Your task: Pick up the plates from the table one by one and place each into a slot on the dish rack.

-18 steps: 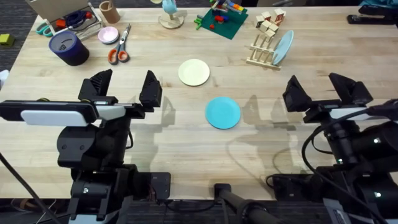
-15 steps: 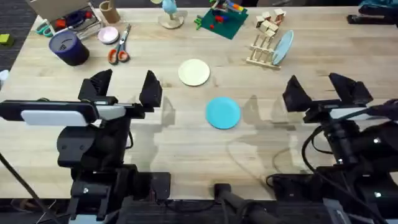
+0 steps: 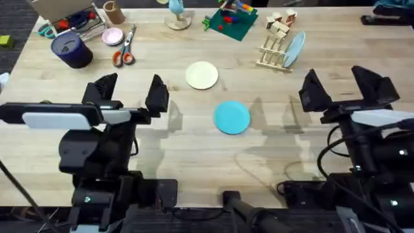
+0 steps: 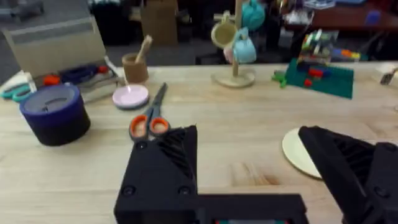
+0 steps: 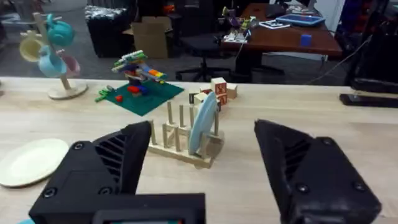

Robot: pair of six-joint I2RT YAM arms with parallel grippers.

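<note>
On the tabletop (image 3: pixel 194 155) both plates lie flat; the right end effector (image 3: pixel 348 88), fingers apart, should pinch the turquoise plate (image 3: pixel 231 117) by its rim.

Orange-handled scissors (image 3: pixel 123 54) at eleven o'clock, beside dark blue cylindrical container (image 3: pixel 72 49); green toy-block board (image 3: pixel 230 24) at twelve.
</note>
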